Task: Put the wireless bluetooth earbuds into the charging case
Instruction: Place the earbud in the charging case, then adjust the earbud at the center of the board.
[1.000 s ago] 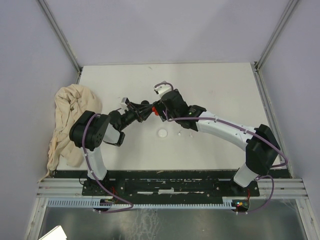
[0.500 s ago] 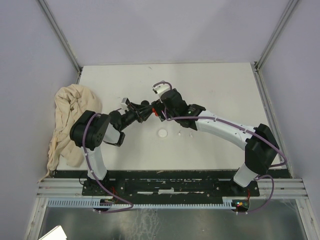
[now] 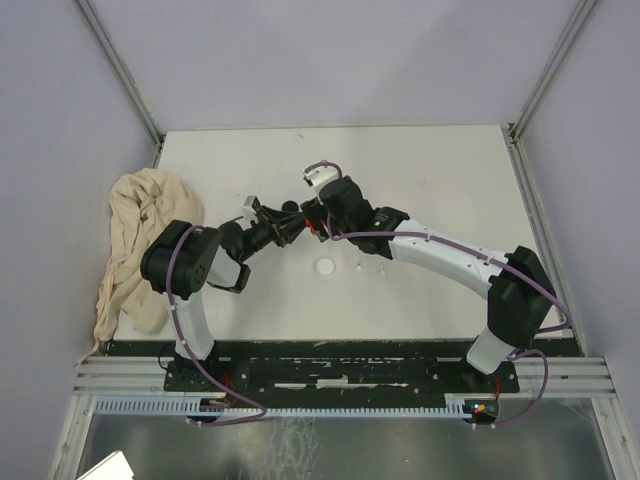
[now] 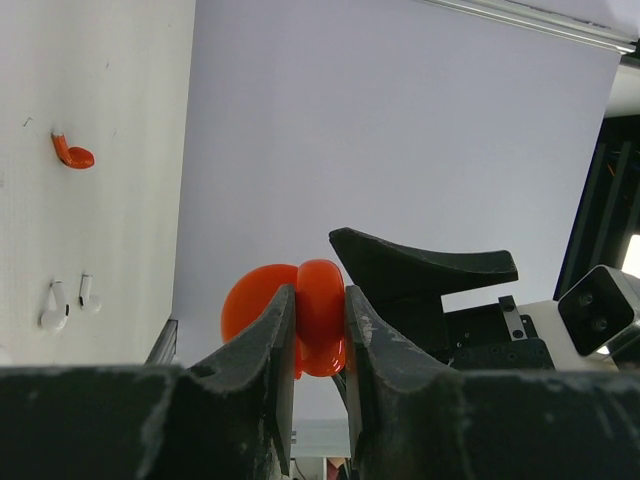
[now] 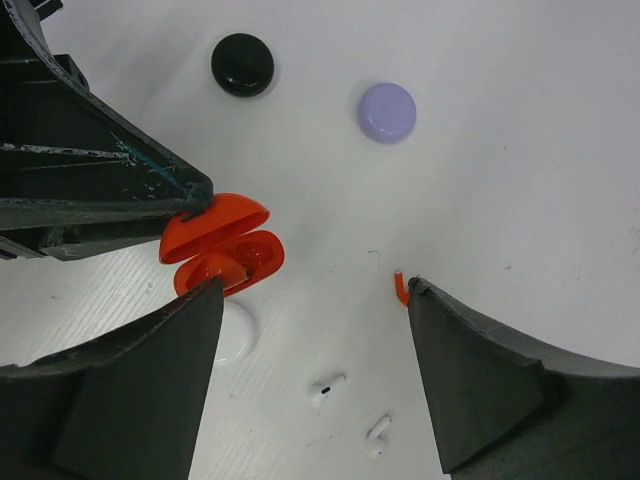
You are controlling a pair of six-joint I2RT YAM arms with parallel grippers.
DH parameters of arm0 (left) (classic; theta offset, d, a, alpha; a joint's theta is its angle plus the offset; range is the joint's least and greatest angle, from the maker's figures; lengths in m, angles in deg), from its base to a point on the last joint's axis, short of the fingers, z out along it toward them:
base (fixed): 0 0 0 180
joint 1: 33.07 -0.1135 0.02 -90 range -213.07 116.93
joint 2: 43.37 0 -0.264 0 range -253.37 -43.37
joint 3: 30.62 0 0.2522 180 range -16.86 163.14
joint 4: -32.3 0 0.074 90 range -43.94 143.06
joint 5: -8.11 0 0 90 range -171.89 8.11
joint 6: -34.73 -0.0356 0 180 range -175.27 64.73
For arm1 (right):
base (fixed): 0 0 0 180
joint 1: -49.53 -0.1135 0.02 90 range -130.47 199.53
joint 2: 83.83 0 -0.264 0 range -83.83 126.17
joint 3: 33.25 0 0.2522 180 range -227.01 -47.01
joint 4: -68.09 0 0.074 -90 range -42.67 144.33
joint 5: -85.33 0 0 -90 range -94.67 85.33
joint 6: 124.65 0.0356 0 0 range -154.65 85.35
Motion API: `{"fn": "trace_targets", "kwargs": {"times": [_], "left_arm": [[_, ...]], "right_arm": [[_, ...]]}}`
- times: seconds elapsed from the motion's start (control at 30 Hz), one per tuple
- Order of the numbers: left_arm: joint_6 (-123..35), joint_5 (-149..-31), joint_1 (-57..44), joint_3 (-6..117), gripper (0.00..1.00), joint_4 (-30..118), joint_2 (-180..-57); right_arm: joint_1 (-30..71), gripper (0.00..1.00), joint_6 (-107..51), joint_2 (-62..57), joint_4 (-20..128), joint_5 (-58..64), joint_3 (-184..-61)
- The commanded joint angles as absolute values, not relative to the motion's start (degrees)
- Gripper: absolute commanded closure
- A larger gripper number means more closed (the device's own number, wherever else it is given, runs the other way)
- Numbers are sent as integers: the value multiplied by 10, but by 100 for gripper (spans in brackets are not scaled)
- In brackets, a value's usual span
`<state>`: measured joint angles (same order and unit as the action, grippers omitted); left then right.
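My left gripper (image 4: 318, 300) is shut on the open red charging case (image 4: 322, 310), holding it above the table. In the right wrist view the case (image 5: 222, 245) shows its lid up, with something red in one well. My right gripper (image 5: 315, 290) hangs open just beside it, nothing between its fingers. A red earbud (image 5: 400, 290) lies on the table at the tip of its right finger. Two white earbuds (image 5: 327, 389) (image 5: 378, 432) lie nearer. From above, both grippers meet at the case (image 3: 314, 228) mid-table.
A black disc (image 5: 243, 64) and a lilac disc (image 5: 387, 111) lie beyond the case. A white disc (image 5: 232, 338) sits partly behind my right gripper's left finger. A crumpled beige cloth (image 3: 140, 245) covers the table's left edge.
The right arm has shifted slightly left and away, closer over the case. The left gripper and the case have stayed put.
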<state>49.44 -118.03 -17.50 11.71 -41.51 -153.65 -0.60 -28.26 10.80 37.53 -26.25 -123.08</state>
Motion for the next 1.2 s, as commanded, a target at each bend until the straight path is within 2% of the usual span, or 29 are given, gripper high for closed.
{"fn": "trace_targets", "kwargs": {"times": [0.0, 0.43, 0.67, 0.8, 0.93, 1.17], "left_arm": [[475, -1192, -168, 125, 97, -529, -1536], [475, -1192, -165, 126, 97, -529, -1535], [478, -1165, -167, 123, 97, -530, -1549], [472, -1141, -173, 114, 97, -531, -1553], [465, -1122, -182, 98, 97, -530, -1548], [462, -1124, -183, 95, 97, -530, -1537]], "right_arm": [[-4, 18, -278, 114, 390, -264, -1257], [-3, 18, -276, 116, 392, -271, -1261], [4, 18, -270, 51, 422, -297, -1211], [42, 19, -249, 35, 378, -300, -1197], [105, 19, -211, 37, 364, -242, -1164], [150, 20, -197, 125, 319, -230, -1189]]}}
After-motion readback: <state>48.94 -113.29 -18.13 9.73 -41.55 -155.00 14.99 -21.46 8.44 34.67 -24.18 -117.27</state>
